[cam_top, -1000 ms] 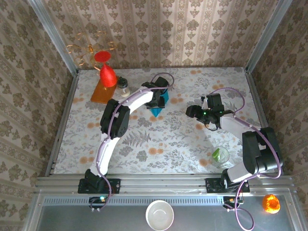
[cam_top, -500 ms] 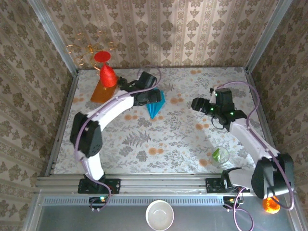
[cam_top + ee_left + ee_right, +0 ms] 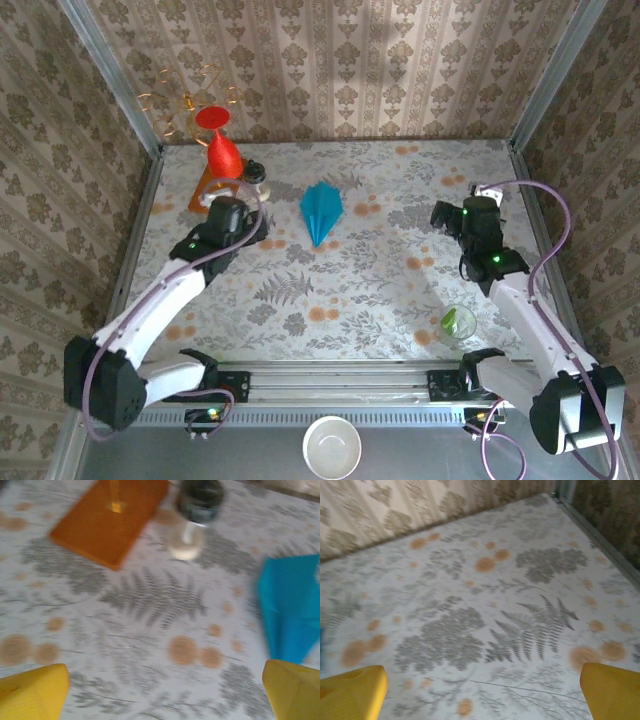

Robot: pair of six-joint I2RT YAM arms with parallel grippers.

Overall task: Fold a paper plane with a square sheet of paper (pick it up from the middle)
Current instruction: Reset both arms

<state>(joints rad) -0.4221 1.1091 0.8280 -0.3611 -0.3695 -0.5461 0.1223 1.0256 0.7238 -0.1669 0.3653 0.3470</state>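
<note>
Jaws gape on left tool (image 3: pixel 165 692) and right tool (image 3: pixel 482 692), both released above the bench (image 3: pixel 380 290). Between them lies the paper plane (image 3: pixel 321 210), nose toward 6 o'clock; left wrist view blurs it, cropping its 3 o'clock side.

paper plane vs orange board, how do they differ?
Colour: the paper plane is teal-blue, the orange board orange. Shape: the plane is a creased dart tapering to a point; the board is a plain flat rectangle. Place: the plane lies mid-table, the board near the far left corner. Both lie flat, unheld.
</note>
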